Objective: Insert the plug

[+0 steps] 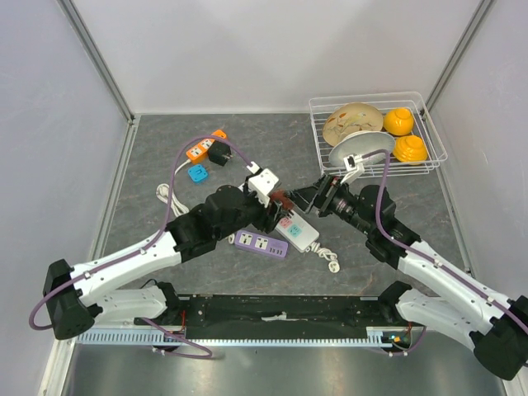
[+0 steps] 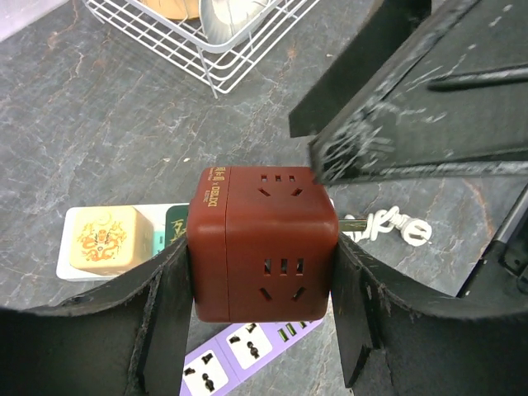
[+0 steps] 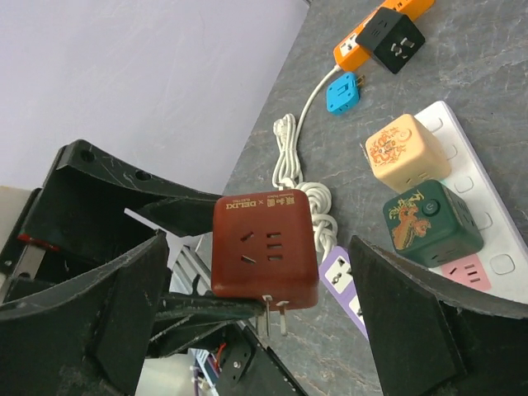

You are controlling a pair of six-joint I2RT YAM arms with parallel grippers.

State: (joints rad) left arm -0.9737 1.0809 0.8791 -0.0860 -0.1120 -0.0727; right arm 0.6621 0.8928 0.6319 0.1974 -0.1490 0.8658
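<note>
Your left claw (image 2: pixel 262 290) is clenched on the dark red cube adapter (image 2: pixel 262 247), one finger on each of two opposite side faces. It holds the cube up off the bench (image 1: pixel 157 148), above the white power strip (image 3: pixel 495 206) and the purple power strip (image 1: pixel 261 243). That grip puts one finger on the prong face, right beside the prongs. The metal prongs (image 3: pixel 272 316) stick out past that finger, but from the left wrist view they seem to point sideways, not down at a socket. Your right claw (image 3: pixel 257 247) is released and spread as wide as it goes, with a finger on either side of the cube and touching nothing. This reads as a handover or a re-grip, so the cube can be turned prongs-down. The white strip already carries a cream cube (image 3: pixel 406 151) and a green cube (image 3: pixel 429 221) side by side. The pink socket (image 3: pixel 466 272) just beside the green one looks like the free place. Before you let go on the left, close the right claw on faces that keep the prongs uncovered, because the smooth-looking faces could let the cube slip or twist in a loose grip.
</note>
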